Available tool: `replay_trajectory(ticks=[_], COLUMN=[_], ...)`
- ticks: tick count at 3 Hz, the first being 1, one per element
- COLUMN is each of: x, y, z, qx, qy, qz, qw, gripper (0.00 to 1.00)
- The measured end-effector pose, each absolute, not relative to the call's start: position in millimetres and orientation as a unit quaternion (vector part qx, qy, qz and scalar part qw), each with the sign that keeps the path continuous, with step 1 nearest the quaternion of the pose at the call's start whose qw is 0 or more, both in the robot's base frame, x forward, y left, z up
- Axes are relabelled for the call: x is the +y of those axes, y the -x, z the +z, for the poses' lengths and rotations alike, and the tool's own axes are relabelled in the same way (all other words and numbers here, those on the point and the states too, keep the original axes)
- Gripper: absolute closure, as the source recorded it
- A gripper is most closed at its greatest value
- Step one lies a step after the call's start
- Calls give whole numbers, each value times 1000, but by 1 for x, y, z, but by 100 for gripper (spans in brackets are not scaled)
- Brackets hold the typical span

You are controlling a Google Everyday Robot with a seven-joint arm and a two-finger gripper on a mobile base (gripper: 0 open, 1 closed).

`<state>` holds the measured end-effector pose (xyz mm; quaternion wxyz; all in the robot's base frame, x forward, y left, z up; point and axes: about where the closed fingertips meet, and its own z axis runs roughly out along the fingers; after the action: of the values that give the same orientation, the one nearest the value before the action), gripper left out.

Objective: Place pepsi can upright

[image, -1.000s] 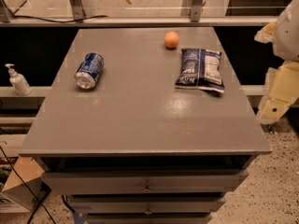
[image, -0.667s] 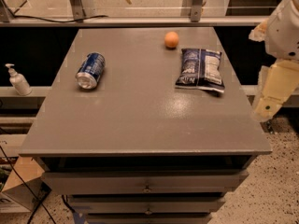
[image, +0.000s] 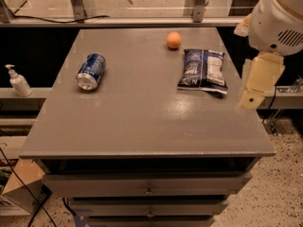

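The pepsi can point(image: 91, 71) is blue with white markings and a shiny silver end. It lies on its side on the left part of the grey table point(image: 142, 122), with its silver end facing the front. My gripper point(image: 255, 82) is the beige end of the white arm point(image: 277, 18). It hangs at the table's right edge, just right of the snack bag and far from the can, and it holds nothing that I can see.
A blue-and-white snack bag point(image: 203, 70) lies flat on the right part of the table. A small orange ball point(image: 173, 40) sits at the back. A soap pump bottle point(image: 19, 81) stands on a ledge to the left. Drawers point(image: 149, 188) run below the tabletop.
The arm and gripper have moved left, towards the table's right edge. The can, bag and ball have not moved.
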<state>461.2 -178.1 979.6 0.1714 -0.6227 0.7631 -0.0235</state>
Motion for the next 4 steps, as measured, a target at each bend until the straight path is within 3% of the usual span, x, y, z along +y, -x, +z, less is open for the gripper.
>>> replay_trajectory(ticks=[2,4], x=[-132,-42], y=[-501,-548], z=[961,966], qx=[751,681], qy=[628,684], qz=[32,89], qw=[203,247], gripper=[0,0])
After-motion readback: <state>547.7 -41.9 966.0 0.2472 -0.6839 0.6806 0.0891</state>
